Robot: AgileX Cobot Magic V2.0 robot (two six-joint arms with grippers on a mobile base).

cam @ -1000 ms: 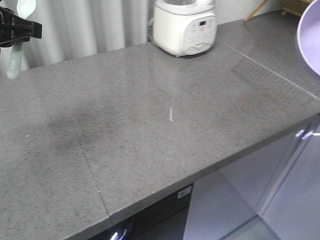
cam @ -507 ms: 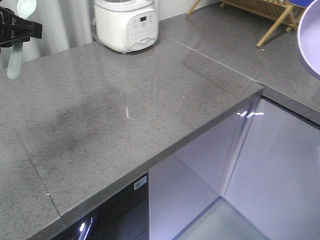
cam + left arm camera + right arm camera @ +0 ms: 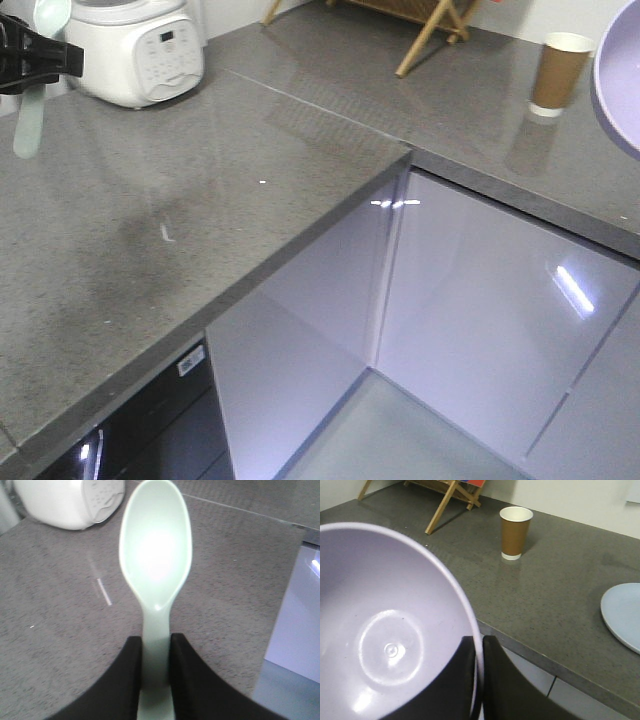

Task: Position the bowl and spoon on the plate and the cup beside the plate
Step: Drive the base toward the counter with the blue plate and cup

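My left gripper (image 3: 156, 645) is shut on the handle of the pale mint-green spoon (image 3: 156, 550), held in the air at the front view's top left (image 3: 38, 70), scoop up. My right gripper (image 3: 479, 647) is shut on the rim of the lavender bowl (image 3: 385, 630), one finger inside and one outside; a slice of the bowl (image 3: 615, 70) shows at the front view's right edge. The brown paper cup (image 3: 515, 532) stands upright on the far counter (image 3: 558, 72). The pale blue plate (image 3: 624, 614) lies flat at the right edge of the right wrist view, cut off by the frame.
A grey L-shaped counter (image 3: 200, 230) runs around an inner corner with glossy lilac cabinet doors (image 3: 480, 300) below. A white rice cooker (image 3: 135, 50) stands at the back left. A wooden rack (image 3: 420, 25) sits at the back of the far counter.
The whole view has swung to the right: the rice cooker slid left across the frame, and the cabinet corner, wooden rack and cup came into sight. Both grippers kept their hold.
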